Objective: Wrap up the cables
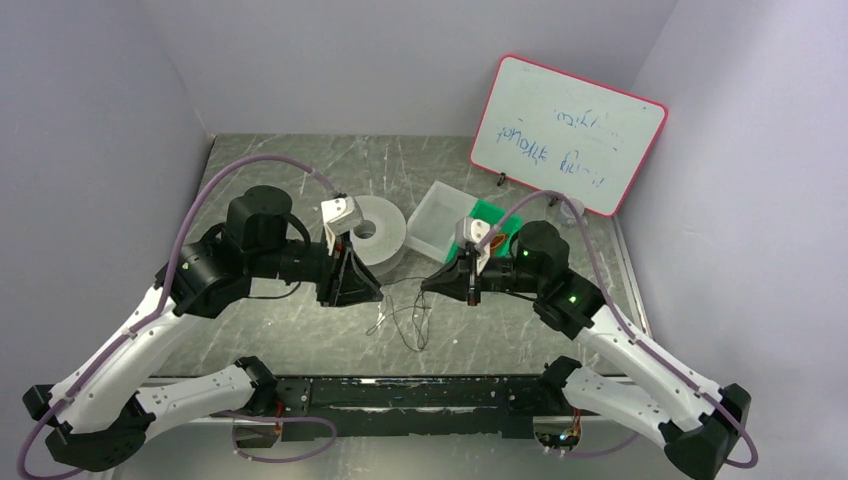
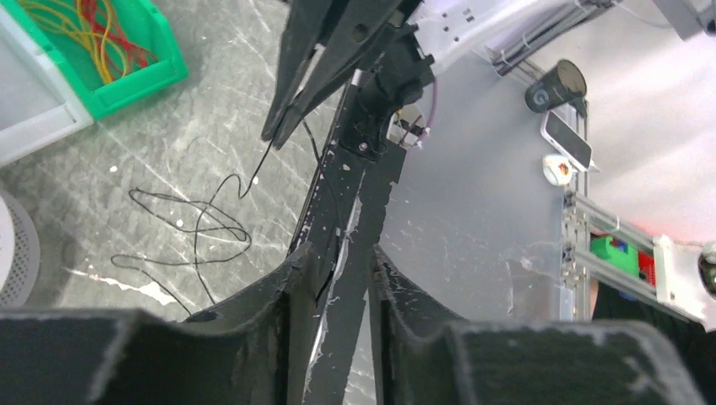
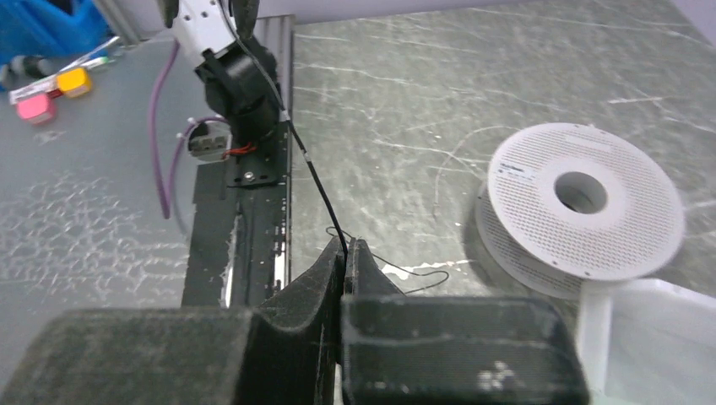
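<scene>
While R hand (image 3: pixel 346 246) pinches 1 black cable (image 3: pixel 321 192), L hand (image 2: pixel 342 253) sits slightly apart.

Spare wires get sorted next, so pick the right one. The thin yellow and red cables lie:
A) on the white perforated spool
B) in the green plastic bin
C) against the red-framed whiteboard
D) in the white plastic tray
B: the left wrist view shows the thin yellow and red cables tangled inside the green plastic bin, which sits beside the white plastic tray.
</scene>
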Available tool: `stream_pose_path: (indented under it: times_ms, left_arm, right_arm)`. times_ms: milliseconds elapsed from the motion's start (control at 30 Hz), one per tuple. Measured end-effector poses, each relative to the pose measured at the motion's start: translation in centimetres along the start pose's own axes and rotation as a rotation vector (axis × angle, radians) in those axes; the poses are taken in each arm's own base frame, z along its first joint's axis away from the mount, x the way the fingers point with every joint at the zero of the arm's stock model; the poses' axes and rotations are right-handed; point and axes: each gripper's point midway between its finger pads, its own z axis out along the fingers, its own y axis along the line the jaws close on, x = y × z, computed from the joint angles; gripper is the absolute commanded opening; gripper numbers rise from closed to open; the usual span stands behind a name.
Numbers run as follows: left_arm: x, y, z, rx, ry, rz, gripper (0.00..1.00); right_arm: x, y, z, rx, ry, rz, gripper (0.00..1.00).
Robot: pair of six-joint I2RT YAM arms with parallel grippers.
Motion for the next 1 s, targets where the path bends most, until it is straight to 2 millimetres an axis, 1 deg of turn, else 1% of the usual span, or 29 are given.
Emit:
stream_pose_path:
  times_ms: [33,67,133,333,433,500,567,667,800,900,1000]
  left_arm:
    - [-0.1,0.3,0.0,-0.02,-0.005,0.0,0.5]
    - [-0.2,0.5,-0.1,-0.035,-0.01,0.001,0.55]
    - [-0.3,1.2,-0.3,-0.08,-0.025,0.003,0.6]
    - [-1.4,3.0,-1.9,-0.238,-0.096,0.023,0.67]
    - [-2.3,4.1,-3.1,-0.339,-0.143,0.033,0.68]
    - [-2.8,4.7,-3.8,-0.393,-0.168,0.037,0.69]
    - [-3.1,5.2,-4.2,-0.435,-0.185,0.039,0.7]
    - [-3.4,6.1,-4.6,-0.491,-0.199,0.034,0.73]
    - [-3.2,7.7,-4.4,-0.553,-0.185,0.02,0.74]
    - [-2.4,9.7,-3.5,-0.612,-0.14,-0.001,0.75]
    - [-0.7,12.3,-2.1,-0.681,-0.069,-0.028,0.75]
  right_arm:
    - [-0.2,-0.2,-0.3,0.025,-0.002,-0.007,0.0]
    - [-0.3,-0.4,-0.5,0.045,-0.001,-0.012,0.0]
    - [-0.7,-0.8,-1.0,0.085,0.004,-0.024,0.0]
    - [-3.0,-3.2,-3.4,0.285,0.052,-0.065,0.0]
    - [-4.6,-4.7,-5.3,0.415,0.082,-0.091,0.0]
    - [-5.1,-5.6,-6.5,0.491,0.104,-0.101,0.0]
    - [-5.1,-6.3,-7.6,0.561,0.134,-0.1,0.0]
    - [-4.1,-7.3,-9.0,0.652,0.196,-0.08,0.0]
    - [-2.8,-8.5,-10.5,0.757,0.281,-0.037,0.0]
    - [-2.0,-9.1,-11.5,0.829,0.326,0.003,0.0]
    - [-1.5,-9.4,-12.5,0.892,0.341,0.042,0.0]
